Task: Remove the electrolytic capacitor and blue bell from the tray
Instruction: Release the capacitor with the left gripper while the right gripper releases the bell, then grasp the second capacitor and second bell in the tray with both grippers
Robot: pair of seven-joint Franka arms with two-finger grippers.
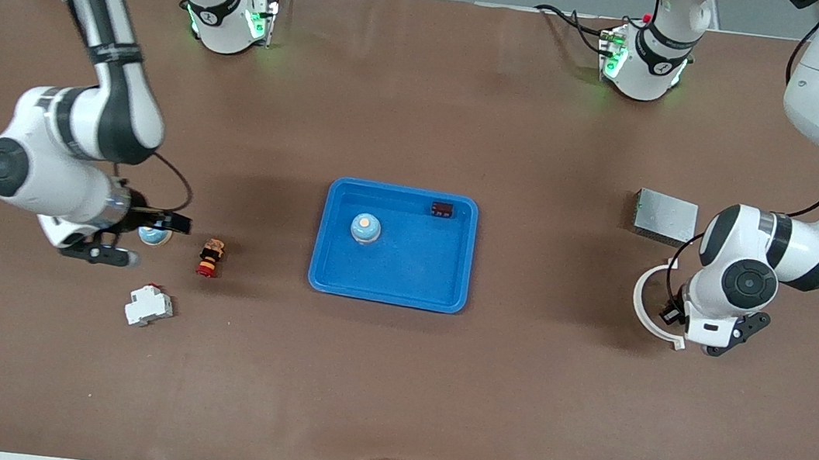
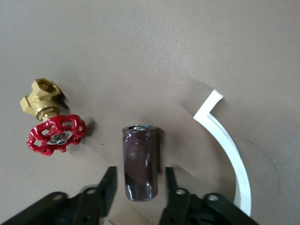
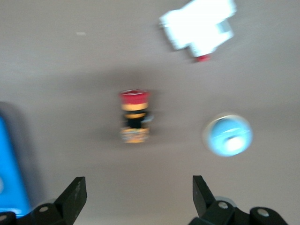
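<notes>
A dark brown capacitor lies on the table between the fingers of my left gripper, which is open around it with a gap on each side. In the front view my left gripper is low at the left arm's end of the table and hides the capacitor. A blue bell stands at the right arm's end. My right gripper is open and empty above the table beside it. In the right wrist view the bell lies off to one side of the open right gripper.
A blue tray in the middle holds a pale blue bell and a small black part. A red push button and a white breaker lie near the right gripper. A brass valve, a white arc and a grey box lie near the left gripper.
</notes>
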